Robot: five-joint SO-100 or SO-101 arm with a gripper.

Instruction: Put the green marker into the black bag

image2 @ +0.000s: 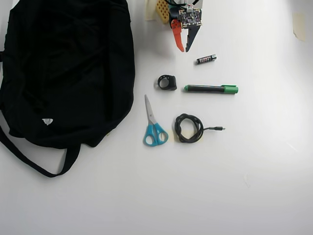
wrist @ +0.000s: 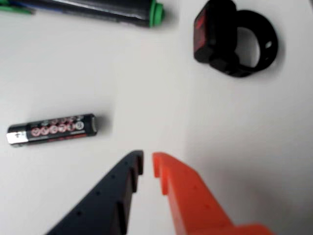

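Clearly the gripper (image2: 185, 48) holds nothing, its jaws barely apart, while the green marker (image2: 211, 88) lies crosswise further out from its tips, past the battery (image2: 206, 59), well apart from the black bag (image2: 63, 68).

A smooth, matt white counter (image2: 254, 171). The black bag (image2: 63, 68) is soft, matt cloth. The green marker (image2: 211, 88) has a smooth plastic barrel with a slight sheen. The battery (wrist: 52, 129) wears a glossy printed wrap with a bright metal end. The gripper (wrist: 147, 164) has matt plastic fingers, one orange, one dark. The scissors (image2: 153, 123) have shiny metal blades and blue plastic handles.
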